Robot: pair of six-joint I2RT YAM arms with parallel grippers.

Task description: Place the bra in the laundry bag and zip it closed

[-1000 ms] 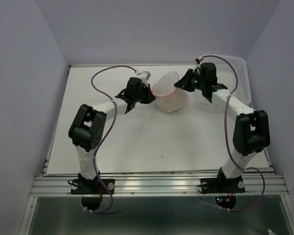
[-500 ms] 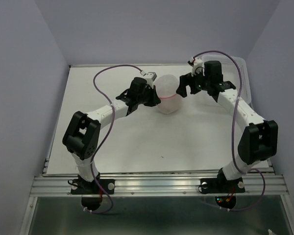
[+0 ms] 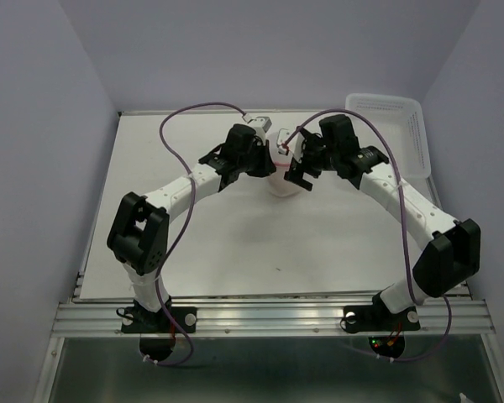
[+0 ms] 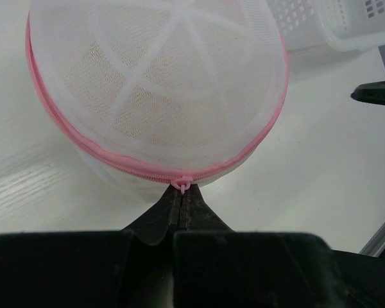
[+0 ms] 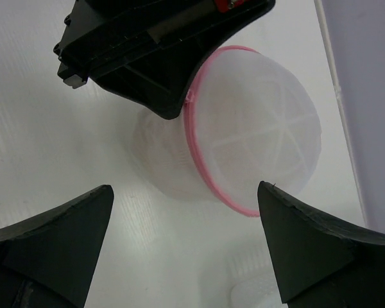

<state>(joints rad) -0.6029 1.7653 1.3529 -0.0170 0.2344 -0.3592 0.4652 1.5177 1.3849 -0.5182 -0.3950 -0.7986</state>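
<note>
At the near edge both arm bases are bolted down, with the white table (image 3: 193,243) running away from them. The two arms reach inward and meet over the far middle of the table.

Left gripper (image 3: 265,161): fingers pressed fully together, no gap showing. In the left wrist view the tips pinch the small pink zipper pull (image 4: 181,185) at the rim of the laundry bag (image 4: 160,83). The right wrist view agrees, with the left gripper (image 5: 173,106) touching the pink trim from above.

Right gripper (image 3: 301,170): fingers spread wide and holding nothing. In its own camera the right gripper (image 5: 185,187) stands over the bag (image 5: 256,147) with one finger on either side of the picture, neither touching the mesh.

The laundry bag (image 3: 277,186) rests on the table between the two grippers. It is a rounded white mesh pouch with white ribs fanning out across its top. The pink zipper line runs unbroken along the part of the rim that can be seen; the far side of the rim is hidden.

The bra (image 4: 173,125) is inside the bag, seen only as a peach-beige tint through the mesh. Its cups and straps cannot be made out.

Beyond, in the far right corner, a rigid white perforated basket (image 3: 386,109) stands apart from the bag, seen also at the top right of the left wrist view (image 4: 333,25).
</note>
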